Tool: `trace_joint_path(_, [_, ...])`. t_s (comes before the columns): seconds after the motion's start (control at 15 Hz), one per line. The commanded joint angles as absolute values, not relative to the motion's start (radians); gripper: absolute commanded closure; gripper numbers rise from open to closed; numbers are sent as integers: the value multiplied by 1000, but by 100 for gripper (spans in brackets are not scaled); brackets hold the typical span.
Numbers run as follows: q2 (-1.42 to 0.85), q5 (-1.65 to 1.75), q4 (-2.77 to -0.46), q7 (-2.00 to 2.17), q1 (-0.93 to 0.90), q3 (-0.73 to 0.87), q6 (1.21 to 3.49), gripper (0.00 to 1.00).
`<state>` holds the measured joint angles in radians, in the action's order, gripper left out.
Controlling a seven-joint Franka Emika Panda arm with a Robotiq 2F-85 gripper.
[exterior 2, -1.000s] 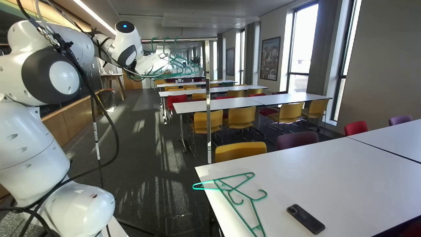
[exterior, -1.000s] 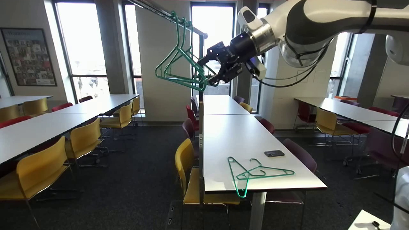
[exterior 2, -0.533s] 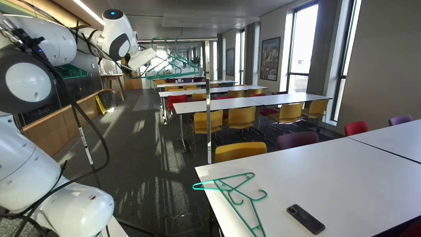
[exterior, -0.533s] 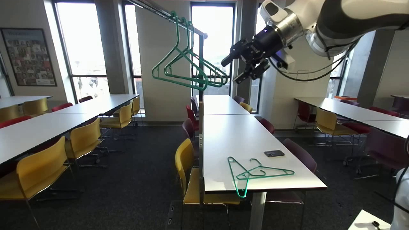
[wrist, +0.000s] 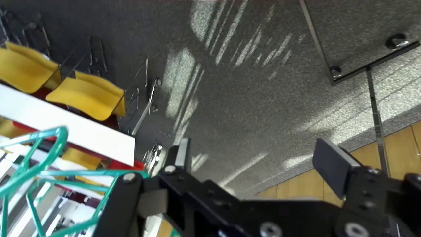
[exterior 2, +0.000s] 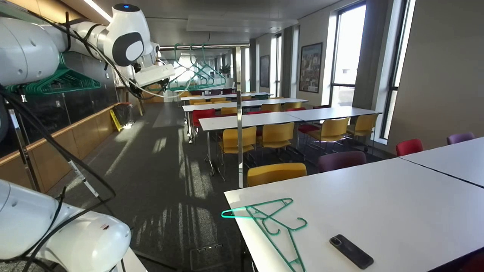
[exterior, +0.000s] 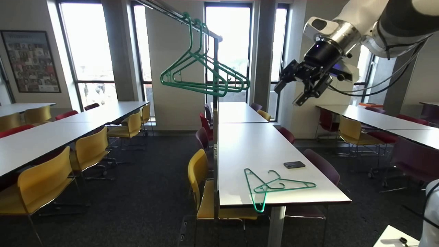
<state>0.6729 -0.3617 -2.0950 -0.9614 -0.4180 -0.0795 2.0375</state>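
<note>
Wrist view has the gripper (wrist: 252, 144) with its fingers spread wide and nothing pinched between them, just grey carpet (wrist: 250, 92) way past the tips. So yeah, it's holding zilch. Closest thing to it: three green plastic hangers (wrist: 98, 172), off the side of one finger. A bar sits behind that finger at this angle, but in an exterior view there's a gap, so I'd call it near, not touching. They dangle by their hooks from a metal rail (exterior: 164, 11), bottom bars looking about level with the fingertips. The bit that matters imo is the sideways offset: those long bars run roughly crosswise to the rail, near ends sticking out toward the gripper, while the fingers slant downward instead of facing them. Just the one gripper, so nothing else competes for closest.

Well below the tool, two crossed green hangers (exterior: 291, 189) lie on a white table (exterior: 247, 147), one poking past the edge, with a black smartphone (exterior 2: 351, 252) near them. Off the tool's other side, more green hangers (exterior 2: 56, 87) hang bunched up.
</note>
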Motion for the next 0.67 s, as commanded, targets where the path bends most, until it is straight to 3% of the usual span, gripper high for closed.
trace_joint_path(0.0, [714, -304, -2161, -876, -346, -48, 1933, 0])
trace_joint_path(0.6, [549, -3, -2270, -754, -146, 2, 1900, 0])
